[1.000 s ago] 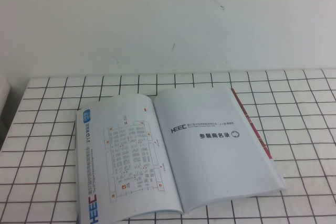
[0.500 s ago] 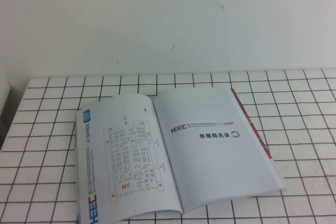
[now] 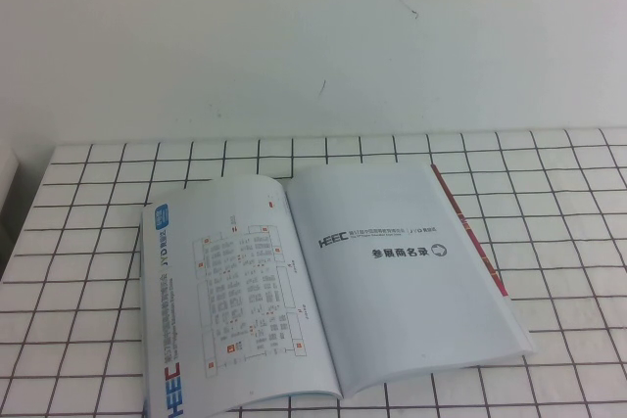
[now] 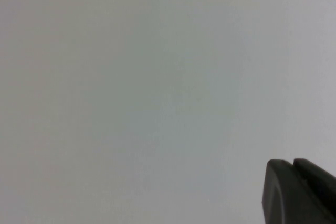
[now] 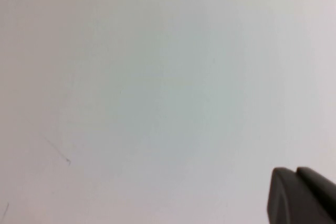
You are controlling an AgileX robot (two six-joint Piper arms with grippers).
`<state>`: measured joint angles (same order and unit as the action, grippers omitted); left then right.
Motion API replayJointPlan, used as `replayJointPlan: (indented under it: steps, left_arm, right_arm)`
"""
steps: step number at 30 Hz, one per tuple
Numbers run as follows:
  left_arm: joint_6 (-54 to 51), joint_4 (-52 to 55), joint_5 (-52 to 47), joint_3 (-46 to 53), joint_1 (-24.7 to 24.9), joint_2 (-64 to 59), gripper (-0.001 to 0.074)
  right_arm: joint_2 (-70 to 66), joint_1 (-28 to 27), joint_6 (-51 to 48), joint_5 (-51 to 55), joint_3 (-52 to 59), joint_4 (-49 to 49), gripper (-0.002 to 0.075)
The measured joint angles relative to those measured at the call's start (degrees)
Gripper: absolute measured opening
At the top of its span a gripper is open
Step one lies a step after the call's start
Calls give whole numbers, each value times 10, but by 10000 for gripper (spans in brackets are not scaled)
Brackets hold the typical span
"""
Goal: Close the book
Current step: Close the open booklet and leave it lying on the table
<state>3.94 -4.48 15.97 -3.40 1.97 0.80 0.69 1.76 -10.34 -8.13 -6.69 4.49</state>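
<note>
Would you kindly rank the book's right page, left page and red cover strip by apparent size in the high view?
1. right page
2. left page, though its bottom is cropped
3. red cover strip
The left pincer and right pincer show only in wrist views, facing blank white.

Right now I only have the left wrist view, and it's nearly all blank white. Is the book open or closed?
Observer: Open. In the high view the book lies face up on the gridded table.
Operator: Is either arm near it?
Observer: No, neither arm shows in the high view. The right gripper shows only at the corner of its wrist view, facing the bare wall, much as your left gripper does.
</note>
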Motion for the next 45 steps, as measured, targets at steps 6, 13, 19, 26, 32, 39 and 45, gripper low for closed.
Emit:
replayJointPlan:
  steps: [6, 13, 19, 26, 32, 39, 45]
  left_arm:
    - [6, -28, -196, -138, 0, -34, -2]
    - [-57, -34, -298, -233, 0, -180, -2]
    - [-119, -72, -388, -301, 0, -346, -2]
    - [-148, -196, -427, -341, 0, -508, -2]
    - [-217, -292, -433, -342, 0, -623, -2]
    - [-234, -326, -407, -344, 0, -722, -2]
    - [-238, -334, -379, -347, 0, -763, -2]
  right_arm:
    - [-62, 0, -8, 192, -140, 4, -3]
    - [-250, 0, -56, 330, -259, 65, -3]
    - [-426, 0, -274, 374, -330, 264, -3]
    - [-655, 3, -560, 392, -384, 480, -3]
    - [-823, 51, -635, 395, -422, 530, -3]
    - [-937, 136, -651, 344, -437, 540, -3]
    - [-1013, 153, -655, 319, -437, 543, -3]
